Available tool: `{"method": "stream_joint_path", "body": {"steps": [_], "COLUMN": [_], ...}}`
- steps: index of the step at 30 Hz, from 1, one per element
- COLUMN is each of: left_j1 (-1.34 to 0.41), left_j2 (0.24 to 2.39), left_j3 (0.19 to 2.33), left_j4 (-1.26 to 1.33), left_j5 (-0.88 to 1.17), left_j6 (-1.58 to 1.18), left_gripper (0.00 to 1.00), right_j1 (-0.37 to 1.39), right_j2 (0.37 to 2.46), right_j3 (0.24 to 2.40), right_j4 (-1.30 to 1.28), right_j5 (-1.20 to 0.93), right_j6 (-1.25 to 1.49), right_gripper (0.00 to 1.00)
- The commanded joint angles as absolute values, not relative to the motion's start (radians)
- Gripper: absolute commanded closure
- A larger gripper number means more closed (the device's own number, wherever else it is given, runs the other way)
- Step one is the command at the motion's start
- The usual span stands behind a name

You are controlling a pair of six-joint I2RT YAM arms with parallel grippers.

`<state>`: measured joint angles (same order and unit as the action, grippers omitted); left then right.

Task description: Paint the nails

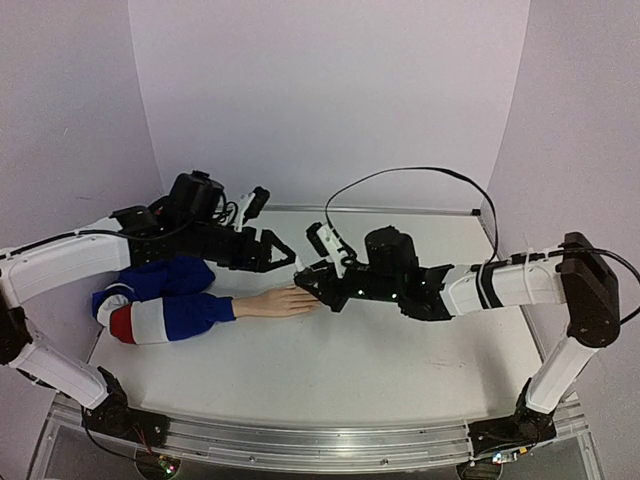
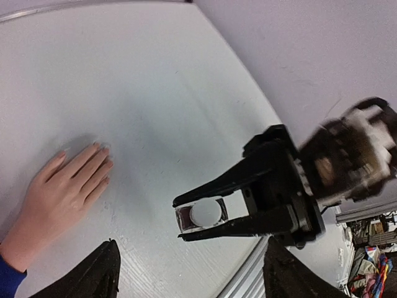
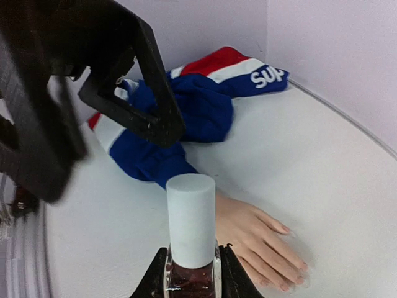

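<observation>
A peach mannequin hand [image 1: 275, 303] lies palm down on the white table, fingers pointing right, in a blue, white and red striped sleeve [image 1: 165, 305]. Its nails [image 3: 296, 268] show at the fingertips and look bare; they also show in the left wrist view [image 2: 102, 152]. My right gripper [image 1: 310, 283] is shut on a small polish bottle [image 3: 191, 231] with dark red polish and a white cap, held upright just beyond the fingertips. The bottle also shows in the left wrist view [image 2: 201, 214]. My left gripper [image 1: 285, 258] is open and empty, just left of and above the bottle.
The bunched sleeve [image 3: 186, 118] lies at the table's left by the flat white wall. My left gripper's black fingers [image 3: 142, 93] hang close over the bottle in the right wrist view. The table's metal edge rail [image 1: 300, 440] runs along the front.
</observation>
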<state>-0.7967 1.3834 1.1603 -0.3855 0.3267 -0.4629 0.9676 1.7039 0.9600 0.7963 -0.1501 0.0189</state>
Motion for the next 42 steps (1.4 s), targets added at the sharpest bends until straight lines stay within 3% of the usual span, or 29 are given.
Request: {"method": "stream_joint_path", "body": {"steps": [1,5,9,14,19,21,24,32,37,39,41,42], "left_j1": [-0.787,-0.787,-0.788,-0.797,-0.829,-0.833,-0.833,-0.833,-0.833,-0.833,-0.833,-0.833], "left_j2": [1.238,1.187,1.222,1.245,1.234,1.233,1.238,1.262,1.258,1.25,1.246,1.248], "left_j3": [1.073,0.999,1.03,1.047,1.04,1.039,1.036,1.036,1.037,1.035,1.031,1.029], "left_j4": [-0.121,0.074,0.11,0.128,0.13,0.131,0.13,0.117,0.063,0.032,0.007,-0.006], "left_j5": [0.462,0.619,0.776,0.873,0.899,0.893,0.854,0.781,0.638,0.533,0.416,0.36], "left_j6": [-0.408,-0.416,-0.417,-0.422,-0.391,-0.387,-0.39,-0.379,-0.353,-0.353,-0.371,-0.387], "left_gripper": [0.17,0.14,0.17,0.31,0.33,0.4,0.57,0.79,1.0,1.0,1.0,1.0], "right_j1": [0.89,0.873,0.874,0.874,0.873,0.873,0.873,0.874,0.877,0.925,1.032,1.07], "right_j2": [1.605,1.605,1.642,1.644,1.657,1.663,1.667,1.655,1.613,1.587,1.599,1.625], "right_j3": [0.962,0.996,1.036,1.052,1.058,1.06,1.06,1.041,1.044,1.044,1.059,1.072], "right_j4": [0.839,0.913,1.062,1.099,1.112,1.113,1.114,1.094,0.836,0.724,0.683,0.699], "right_j5": [-0.632,-0.935,-1.12,-1.117,-1.086,-1.076,-1.063,-0.968,-0.623,-0.224,0.421,0.632], "right_j6": [0.189,0.316,0.475,0.491,0.495,0.494,0.489,0.446,0.268,0.187,0.076,0.028], "right_gripper": [1.0,1.0,1.0,1.0,1.0,1.0,1.0,1.0,1.0,1.0,1.0,1.0]}}
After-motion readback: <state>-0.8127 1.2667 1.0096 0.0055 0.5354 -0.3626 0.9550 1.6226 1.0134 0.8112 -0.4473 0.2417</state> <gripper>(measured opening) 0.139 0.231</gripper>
